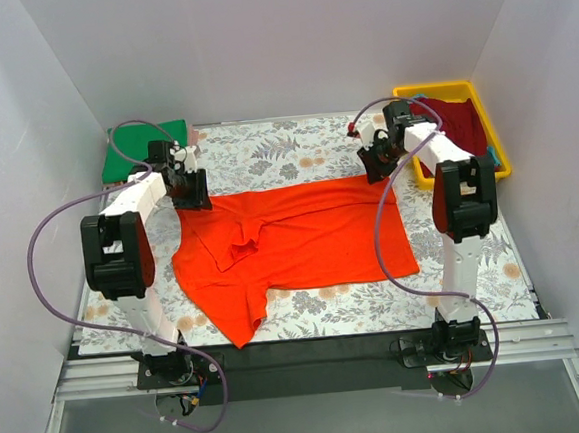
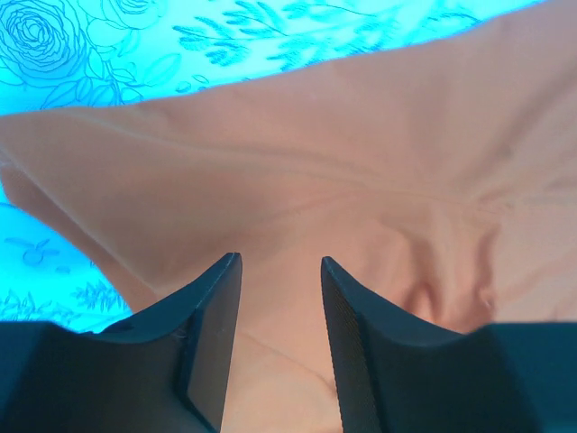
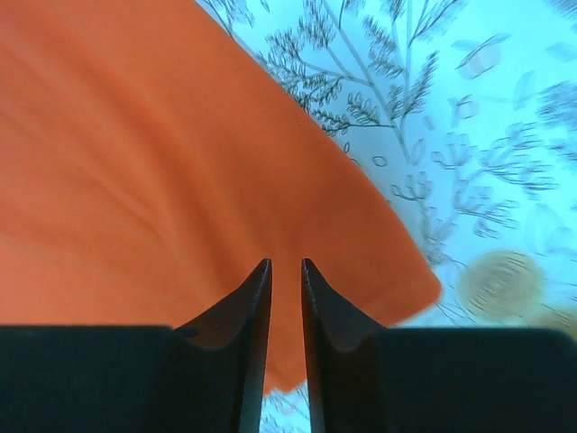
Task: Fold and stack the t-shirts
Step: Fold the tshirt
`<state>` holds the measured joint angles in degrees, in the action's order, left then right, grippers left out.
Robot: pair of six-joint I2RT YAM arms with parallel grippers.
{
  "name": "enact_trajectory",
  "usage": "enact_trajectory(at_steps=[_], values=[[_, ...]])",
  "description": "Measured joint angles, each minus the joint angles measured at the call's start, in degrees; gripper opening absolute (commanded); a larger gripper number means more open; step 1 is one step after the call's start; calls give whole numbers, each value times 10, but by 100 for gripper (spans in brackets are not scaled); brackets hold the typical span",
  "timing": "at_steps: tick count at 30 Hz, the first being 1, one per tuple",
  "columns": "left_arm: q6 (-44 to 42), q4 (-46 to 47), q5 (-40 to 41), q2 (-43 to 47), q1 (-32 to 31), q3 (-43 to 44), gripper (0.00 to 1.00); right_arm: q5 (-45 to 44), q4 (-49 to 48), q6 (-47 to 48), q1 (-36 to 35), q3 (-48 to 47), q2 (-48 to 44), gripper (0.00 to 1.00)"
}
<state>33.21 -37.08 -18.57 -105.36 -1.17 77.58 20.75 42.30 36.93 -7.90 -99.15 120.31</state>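
Note:
The bright orange-red t-shirt (image 1: 301,238) lies spread on the flowered table cover, with a sleeve trailing toward the near edge. My left gripper (image 1: 189,189) is over its far left corner, jaws open, with cloth (image 2: 297,180) beneath and nothing between them (image 2: 281,260). My right gripper (image 1: 378,164) is over the far right corner (image 3: 180,162), jaws a narrow gap apart and holding nothing (image 3: 286,262). The green t-shirt (image 1: 142,153) lies folded at the back left. The dark red t-shirt (image 1: 460,123) lies bunched in the yellow tray.
The yellow plastic tray (image 1: 497,150) stands at the back right, beside the right arm. White walls close in the table at the left, back and right. The flowered cover (image 1: 294,146) shows beyond the shirt and along the near edge.

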Motion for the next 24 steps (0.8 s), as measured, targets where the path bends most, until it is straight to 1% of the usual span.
enact_trajectory(at_steps=[4, 9, 12, 13, 15, 16, 18, 19, 20, 21, 23, 24], values=[[8, 30, 0, -45, 11, -1, 34, -9, -3, -23, 0, -10, 66, 24], [16, 49, 0, -101, 48, 23, 28, -50, -34, -41, 4, -28, 78, 25], [18, 44, -12, -134, 65, 64, 24, -68, -43, -54, 4, -40, 86, 31], [18, 43, -17, -148, 69, 84, 24, -71, -47, -56, 3, -43, 88, 36], [17, 40, -21, -175, 72, 125, 28, -73, -52, -60, 0, -47, 90, 43], [15, 39, -28, -186, 72, 143, 35, -73, -53, -62, -1, -49, 91, 50], [8, 35, -42, -192, 72, 157, 42, -73, -53, -64, -2, -52, 90, 59], [7, 29, -50, -190, 72, 158, 46, -71, -52, -62, -2, -53, 89, 70], [1, 21, -66, -186, 72, 158, 52, -68, -50, -63, -1, -53, 85, 73], [-6, 9, -82, -180, 72, 157, 55, -61, -45, -59, -1, -53, 78, 74], [-21, -19, -112, -152, 72, 149, 60, -44, -34, -52, -1, -47, 48, 75], [-32, -35, -127, -129, 73, 141, 60, -35, -29, -47, -1, -36, 21, 75]])
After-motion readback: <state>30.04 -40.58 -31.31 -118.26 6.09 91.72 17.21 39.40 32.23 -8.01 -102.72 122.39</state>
